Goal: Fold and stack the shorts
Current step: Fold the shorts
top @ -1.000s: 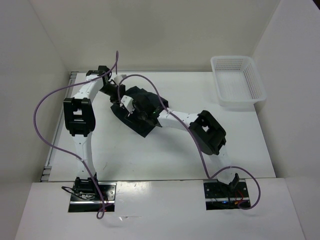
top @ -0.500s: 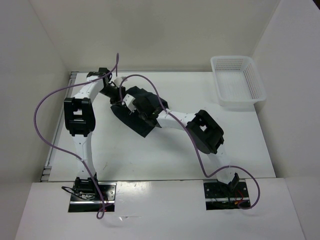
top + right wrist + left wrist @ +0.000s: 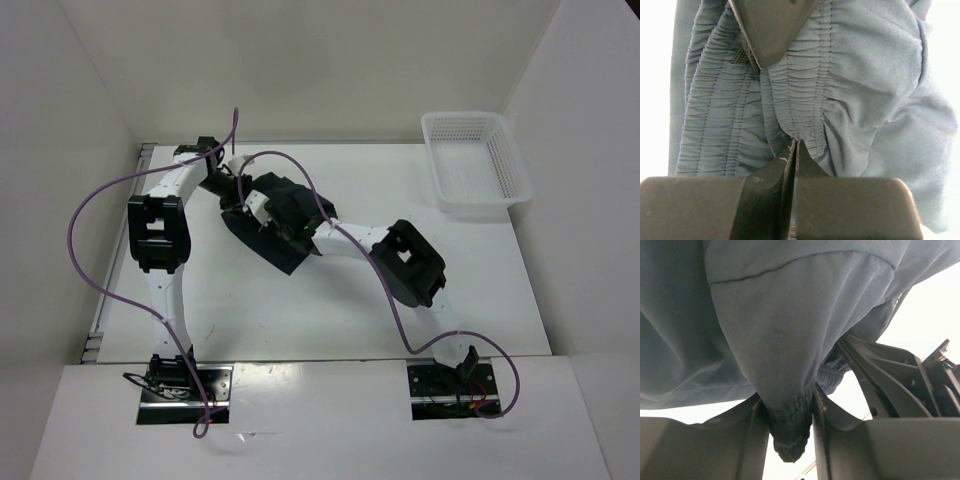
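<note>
The shorts point(image 3: 272, 250) lie bunched just left of the middle of the table point(image 3: 300, 310), well apart from the white mesh basket point(image 3: 478, 205) at the far right corner. Both arms are reached over the heap, presumably so that two edges can be taken at once and the cloth spread out before any fold is made.

The left gripper point(image 3: 787, 410) is clamped on the shorts: a thick, rounded roll of hem is wedged between its fingers point(image 3: 752, 440), and the rest of the garment is draped above in broad, soft folds. The right gripper point(image 3: 794, 150) is closed, its tips pressed together with only a hairline gap. It is set at the waistband, and the pleats are drawn in towards the tips, so a thin pinch of the band is judged to be held.

The fabric is seen to be dark, matte and limp, smooth over the legs and finely ribbed along the elastic waist. The fold is judged not yet begun.
</note>
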Action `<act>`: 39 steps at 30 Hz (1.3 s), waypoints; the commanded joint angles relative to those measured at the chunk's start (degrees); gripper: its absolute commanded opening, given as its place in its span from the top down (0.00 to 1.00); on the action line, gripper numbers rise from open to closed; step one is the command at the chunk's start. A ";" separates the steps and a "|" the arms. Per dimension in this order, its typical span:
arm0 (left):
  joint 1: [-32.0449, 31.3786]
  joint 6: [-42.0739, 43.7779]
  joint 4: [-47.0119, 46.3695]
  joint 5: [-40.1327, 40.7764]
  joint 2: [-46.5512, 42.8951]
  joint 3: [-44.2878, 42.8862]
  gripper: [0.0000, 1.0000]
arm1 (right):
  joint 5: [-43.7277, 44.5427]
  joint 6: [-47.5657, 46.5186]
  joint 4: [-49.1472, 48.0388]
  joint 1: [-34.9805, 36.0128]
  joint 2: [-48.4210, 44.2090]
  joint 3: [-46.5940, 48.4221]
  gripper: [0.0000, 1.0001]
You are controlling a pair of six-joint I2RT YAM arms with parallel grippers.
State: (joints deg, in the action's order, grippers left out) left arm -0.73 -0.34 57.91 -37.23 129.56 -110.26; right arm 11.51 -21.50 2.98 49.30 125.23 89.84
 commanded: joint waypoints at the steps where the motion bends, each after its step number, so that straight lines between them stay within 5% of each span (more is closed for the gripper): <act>1: 0.47 0.34 0.01 0.23 -3.43 -0.31 0.56 | 0.72 -1.09 -2.20 -0.08 -2.35 3.75 1.00; 9: 1.52 0.34 -1.04 1.98 -3.43 -2.06 0.53 | -4.56 -4.26 7.20 -0.08 -12.11 4.99 1.00; 16: 1.52 0.34 -1.04 3.04 -3.43 -2.07 0.67 | -15.61 -9.96 17.93 0.70 -18.61 -0.97 1.00; 23: 1.52 0.34 -1.04 3.66 -3.43 -1.54 0.68 | -23.28 -9.97 20.40 3.44 -16.95 -2.57 1.00; 32: 2.05 0.34 -1.04 7.17 -5.10 -0.13 0.71 | -22.49 -8.91 17.50 4.05 -11.24 -4.33 1.00; 33: 2.05 0.34 -1.04 7.17 -5.10 -0.13 0.68 | -22.49 -9.44 17.50 4.05 -10.37 -4.33 0.93; 34: 2.05 0.34 -1.04 7.17 -5.10 -0.13 0.53 | -22.49 -9.44 17.50 4.05 -9.49 -4.33 0.89; 39: 4.85 0.34 1.50 0.87 -6.25 -2.06 0.47 | -23.63 -9.97 17.50 4.05 -8.16 -0.38 0.61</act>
State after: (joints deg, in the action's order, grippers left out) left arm 1.76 -0.27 58.52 -32.14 126.96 -110.24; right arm -9.85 -31.33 20.34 52.49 116.68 86.46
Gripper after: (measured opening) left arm 0.525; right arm 0.370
